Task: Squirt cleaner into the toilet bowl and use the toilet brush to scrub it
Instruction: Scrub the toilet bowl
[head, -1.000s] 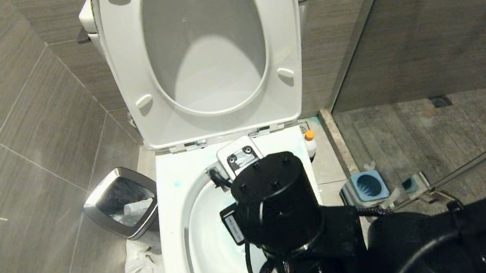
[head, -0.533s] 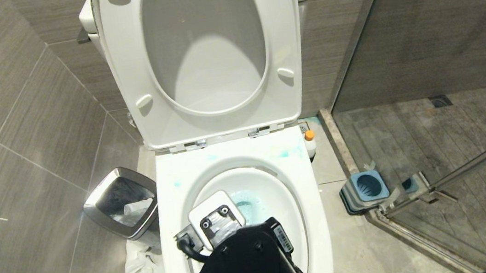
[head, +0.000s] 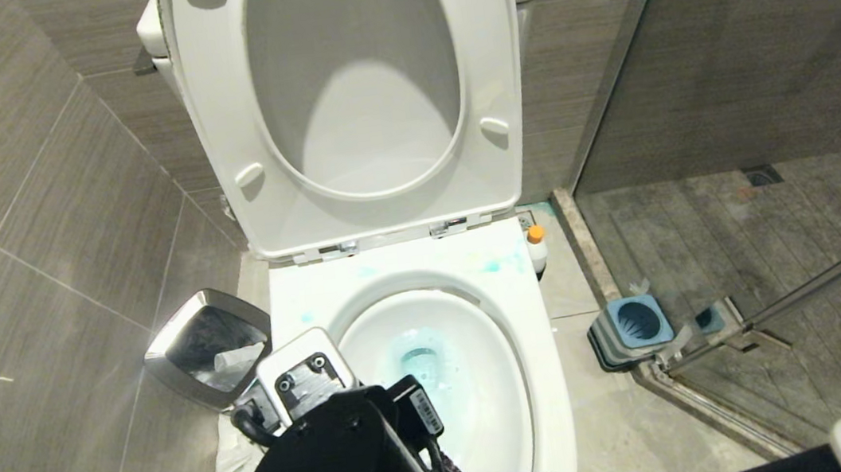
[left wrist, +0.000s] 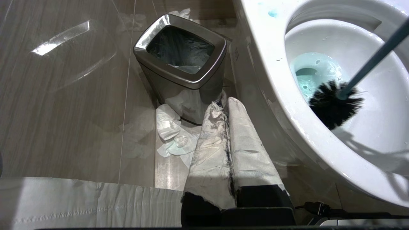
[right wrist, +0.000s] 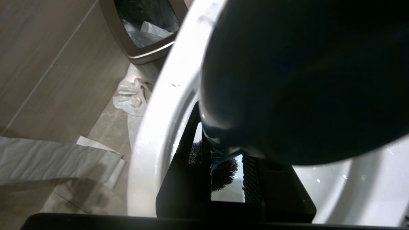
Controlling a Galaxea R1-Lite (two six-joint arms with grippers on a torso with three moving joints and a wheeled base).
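Right gripper (right wrist: 227, 169) apparently clamps toilet brush (left wrist: 335, 103) inside toilet bowl (left wrist: 367, 80).

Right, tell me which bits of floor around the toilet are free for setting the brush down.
Free: the tiles between the toilet bowl and the brush holder. Also the tiled stretch on the near side of the brush holder. Crowded: the gap between bin and bowl, strewn with crumpled paper, and the corner by the hinge, where the cleaner stands.
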